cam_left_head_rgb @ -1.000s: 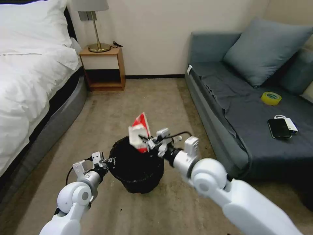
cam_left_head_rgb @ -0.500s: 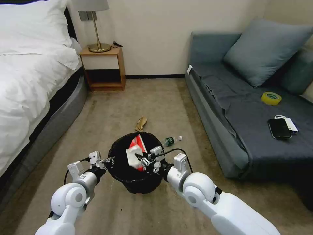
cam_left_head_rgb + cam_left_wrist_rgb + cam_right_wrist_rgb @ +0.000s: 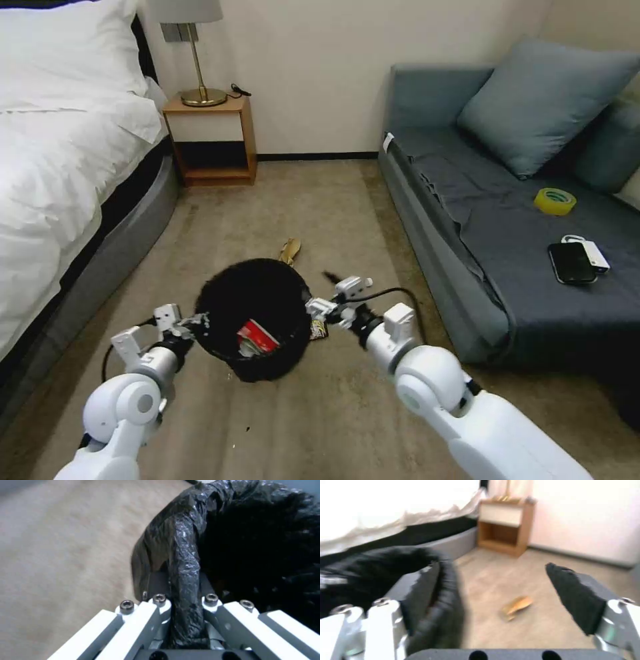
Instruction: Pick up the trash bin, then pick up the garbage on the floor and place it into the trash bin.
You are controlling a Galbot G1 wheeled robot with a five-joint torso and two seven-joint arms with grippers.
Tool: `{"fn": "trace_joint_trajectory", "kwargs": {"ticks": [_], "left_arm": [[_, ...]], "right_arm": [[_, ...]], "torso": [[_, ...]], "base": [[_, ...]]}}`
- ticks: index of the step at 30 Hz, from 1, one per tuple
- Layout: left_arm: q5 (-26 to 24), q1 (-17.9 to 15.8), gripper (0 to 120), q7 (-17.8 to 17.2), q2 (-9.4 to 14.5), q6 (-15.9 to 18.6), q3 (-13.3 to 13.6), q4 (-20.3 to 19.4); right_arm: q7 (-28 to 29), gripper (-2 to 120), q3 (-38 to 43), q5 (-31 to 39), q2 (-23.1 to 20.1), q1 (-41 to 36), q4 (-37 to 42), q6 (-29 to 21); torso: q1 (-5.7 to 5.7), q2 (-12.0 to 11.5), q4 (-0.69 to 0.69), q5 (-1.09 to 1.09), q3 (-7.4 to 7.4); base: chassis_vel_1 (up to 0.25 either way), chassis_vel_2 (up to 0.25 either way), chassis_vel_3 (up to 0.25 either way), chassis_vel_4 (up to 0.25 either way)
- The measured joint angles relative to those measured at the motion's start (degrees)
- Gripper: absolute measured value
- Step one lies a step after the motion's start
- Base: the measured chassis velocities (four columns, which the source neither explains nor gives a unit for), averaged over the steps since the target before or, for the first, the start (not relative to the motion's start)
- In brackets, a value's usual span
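From the head camera, the trash bin (image 3: 257, 320) hangs just above the carpet, the left gripper (image 3: 189, 325) at its rim. A red-and-white wrapper (image 3: 255, 337) lies inside. The right gripper (image 3: 330, 293) hovers beside the bin.

The left wrist camera shows the fingers (image 3: 156, 602) pinched on the bagged rim.

The right wrist camera shows wide-spread, empty jaws; a tan scrap (image 3: 516, 604), probably crumpled paper, lies on the floor.

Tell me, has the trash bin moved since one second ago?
Yes. The trash bin, held by the left end effector, shifted leftward toward the bed, away from the sofa.
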Motion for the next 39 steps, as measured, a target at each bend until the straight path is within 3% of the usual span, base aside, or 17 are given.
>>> {"fn": "trace_joint_trajectory", "kwargs": {"ticks": [3, 8, 9, 14, 22, 39], "left_arm": [[0.29, 0.54, 4, -0.04, -0.60, -0.19, -1.60, -0.44], [0.98, 1.12, 4, 0.01, -1.08, -0.37, -2.69, -1.27], [1.01, 1.43, 4, 0.05, -1.22, -0.37, -3.54, -2.18], [1.29, 1.56, 4, 0.50, -1.12, -0.33, -5.60, -2.68], [0.37, 1.40, 4, 1.33, -0.04, -0.01, -7.44, -2.64], [-2.52, 1.06, 4, 1.22, 1.32, 0.77, -8.31, -2.20]], "right_arm": [[-0.48, 98, 3.68, -9.92, 1.56, -4.25, -0.55, 4.08], [-0.62, 100, 6.83, -15.83, 5.05, -8.43, -0.67, 6.23], [-0.66, 100, 9.09, -18.68, 8.78, -11.83, -0.46, 6.86], [-1.22, 100, 12.98, -23.48, 14.28, -17.33, 0.12, 8.46], [-1.67, 100, 14.92, -24.80, 17.28, -21.02, 0.53, 9.37], [-2.65, 100, 14.31, -25.07, 18.05, -20.92, 0.42, 6.40]], "torso": [[0.00, 0.00, -0.01, -0.02, 0.00], [0.00, 0.00, 0.00, -0.01, 0.00], [0.00, 0.00, 0.00, -0.02, 0.00], [0.00, 0.00, 0.00, -0.03, 0.00], [0.00, 0.00, -0.01, -0.02, 0.00], [0.00, 0.00, 0.00, -0.02, 0.00]], "base": [[0.000, 0.000, 0.000, 0.000], [0.000, 0.000, 0.000, 0.000], [0.000, 0.000, 0.000, 0.000], [0.000, 0.000, 0.000, 0.000], [0.000, 0.000, 0.000, 0.000], [0.000, 0.000, 0.000, 0.000]]}}
